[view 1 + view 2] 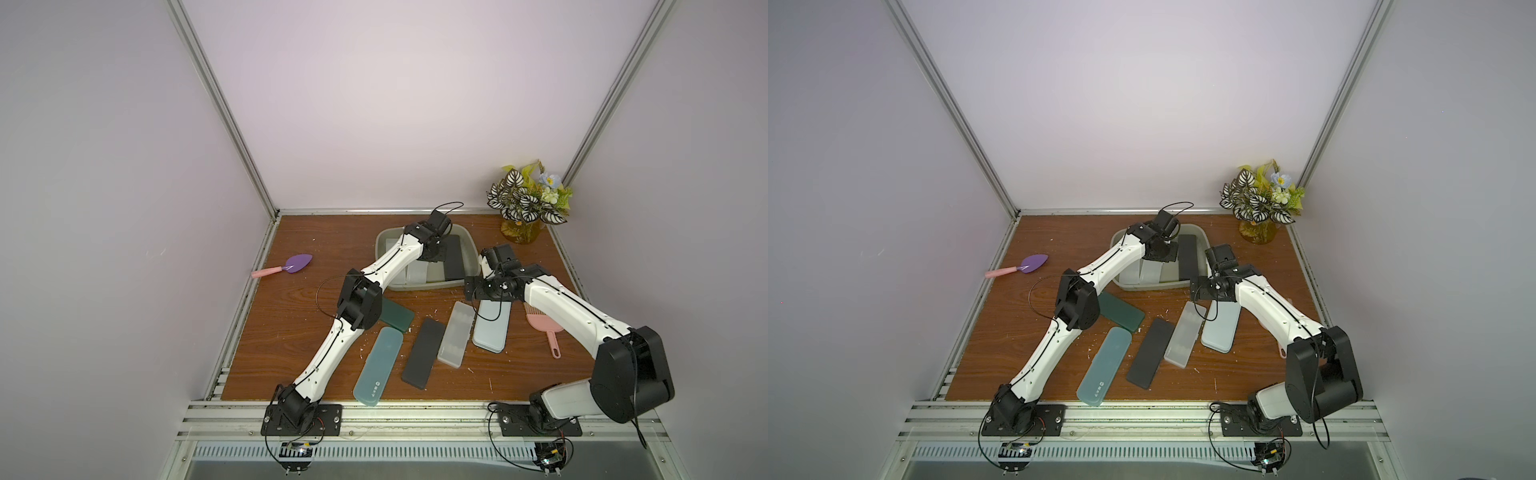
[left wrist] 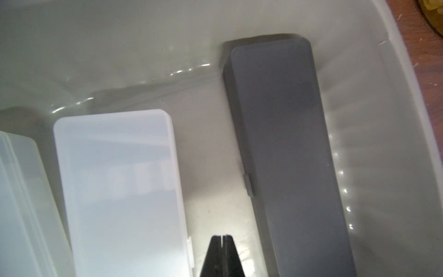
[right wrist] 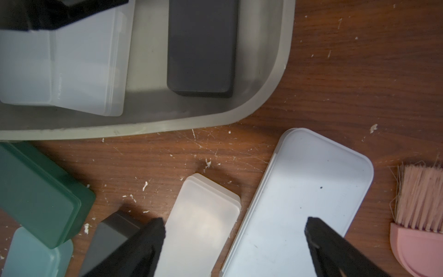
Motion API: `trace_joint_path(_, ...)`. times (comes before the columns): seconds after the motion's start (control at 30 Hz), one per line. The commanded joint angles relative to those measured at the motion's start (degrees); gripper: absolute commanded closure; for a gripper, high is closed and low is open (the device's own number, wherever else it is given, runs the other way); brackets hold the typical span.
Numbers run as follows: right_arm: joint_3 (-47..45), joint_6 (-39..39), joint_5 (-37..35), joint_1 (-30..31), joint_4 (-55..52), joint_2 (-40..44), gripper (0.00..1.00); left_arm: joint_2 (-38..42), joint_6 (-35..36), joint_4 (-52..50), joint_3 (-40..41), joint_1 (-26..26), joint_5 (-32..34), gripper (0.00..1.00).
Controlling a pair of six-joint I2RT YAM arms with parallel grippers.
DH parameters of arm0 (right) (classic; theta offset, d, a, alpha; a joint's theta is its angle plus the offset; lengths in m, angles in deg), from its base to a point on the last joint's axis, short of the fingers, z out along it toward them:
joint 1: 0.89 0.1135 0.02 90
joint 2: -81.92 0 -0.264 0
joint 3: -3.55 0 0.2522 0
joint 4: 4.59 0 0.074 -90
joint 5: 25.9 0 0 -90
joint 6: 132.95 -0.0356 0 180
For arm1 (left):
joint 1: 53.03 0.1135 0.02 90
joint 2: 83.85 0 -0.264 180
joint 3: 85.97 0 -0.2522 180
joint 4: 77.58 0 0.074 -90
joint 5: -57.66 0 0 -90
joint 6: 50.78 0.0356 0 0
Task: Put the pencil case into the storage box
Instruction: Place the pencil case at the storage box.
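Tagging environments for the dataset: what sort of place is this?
Probably a lab robot cell, not a home: plain walls framed by aluminium posts, the left arm and right arm bolted to a slotted rail, and staged props like the flower vase on a wood-grain tabletop.

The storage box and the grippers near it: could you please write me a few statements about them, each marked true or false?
1. A black case lies inside the storage box. True.
2. The left gripper holds a white case. False: it is shut on nothing, over the box floor.
3. The right gripper is open, above the table. True.
4. The dark green case is in the box. False: it lies on the table outside it.
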Motion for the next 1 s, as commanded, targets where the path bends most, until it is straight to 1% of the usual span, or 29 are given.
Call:
trace_joint_path(0.0, 0.8, -0.2, 0.7, -0.2, -0.8, 0.6, 0.01, -2.2, -0.5, 0.2, -0.4, 0.1, 1.7, 1.0)
trace_joint_path(0.17, 0.9, -0.2, 0.7, -0.2, -0.8, 0.4, 0.01, -3.2, -0.5, 0.6, -0.4, 1.1, 1.2, 1.0)
trace_joint_path(0.33, 0.9, -0.2, 0.8, -0.2, -0.8, 0.3, 0.01, -3.5, -0.4, 0.5, -0.1, 1.8, 2.8, 1.0)
trace_joint_path(0.6, 1.1, -0.3, 1.0, -0.2, -1.1, 0.3, 0.01, -0.3, -2.7, 0.6, 3.3, 3.3, 8.7, 1.0)
trace_joint_path(0.77, 1.3, -0.7, 1.7, -0.3, -1.5, 0.8, 0.01, 0.9, -2.1, 1.1, 3.1, 3.2, 8.1, 0.99)
trace_joint_path(0.8, 1.4, -0.9, 2.0, -0.2, -1.7, 1.1, 0.01, 1.3, -1.9, 1.1, 3.1, 3.2, 8.0, 0.97)
trace_joint_path(0.83, 1.5, -1.1, 2.4, -0.3, -1.8, 1.4, 0.01, 1.8, -1.7, 1.1, 3.1, 3.0, 7.7, 0.9)
trace_joint_path(0.87, 1.5, -1.5, 2.9, -0.2, -1.9, 1.8, 0.01, 2.4, -1.3, 1.1, 3.1, 2.8, 7.5, 0.82)
trace_joint_path(0.9, 1.4, -1.8, 3.7, -0.2, -1.9, 2.3, 0.01, 3.0, -0.9, 1.1, 3.2, 2.5, 7.5, 0.69)
trace_joint_path(0.97, 0.9, -3.1, 5.2, -0.1, -1.9, 3.3, 0.01, 4.6, -0.3, 1.1, 3.3, 1.8, 7.5, 0.5)
